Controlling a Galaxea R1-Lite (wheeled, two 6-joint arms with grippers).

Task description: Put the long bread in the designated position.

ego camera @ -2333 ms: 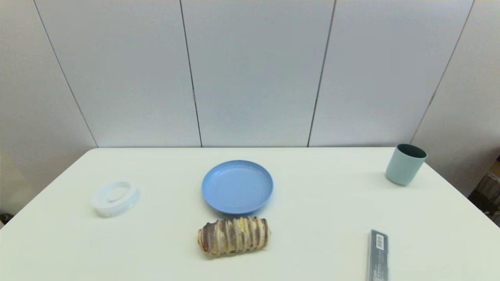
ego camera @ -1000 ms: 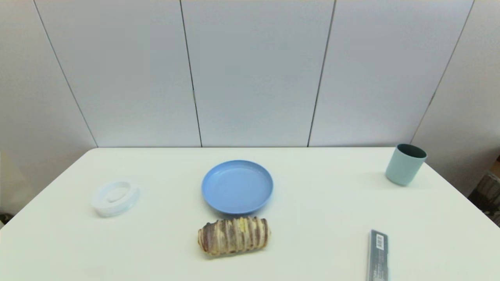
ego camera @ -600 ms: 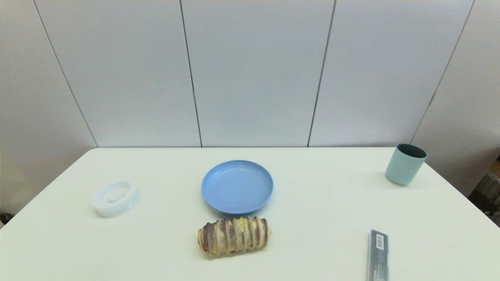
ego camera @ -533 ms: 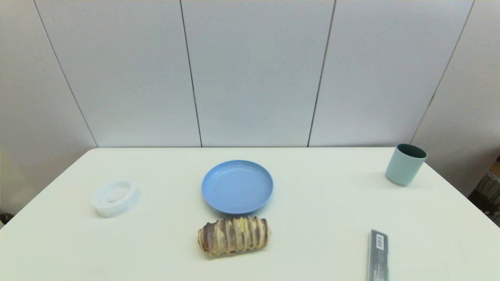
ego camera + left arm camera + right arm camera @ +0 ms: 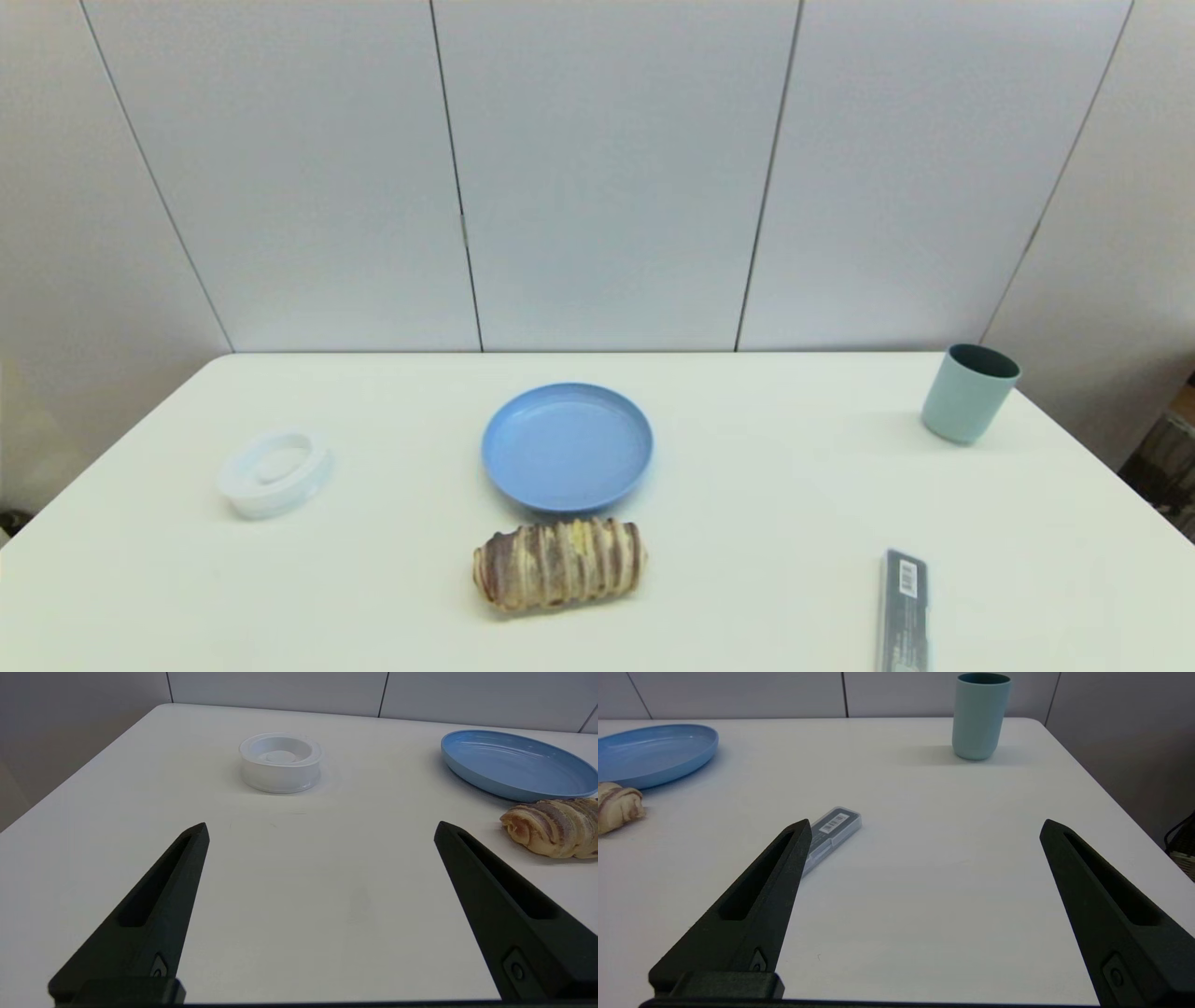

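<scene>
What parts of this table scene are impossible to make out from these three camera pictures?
- Grey box: the head view's bottom edge cuts off its near end; in the right wrist view a finger covers part of it.
- Barcode label: too small to read in any view.
- Long bread: both wrist views cut it at their edges, each showing one end only.
- Both arms: outside the head view; only the open left gripper and right gripper show.
- Designated position: no mark anywhere.
</scene>
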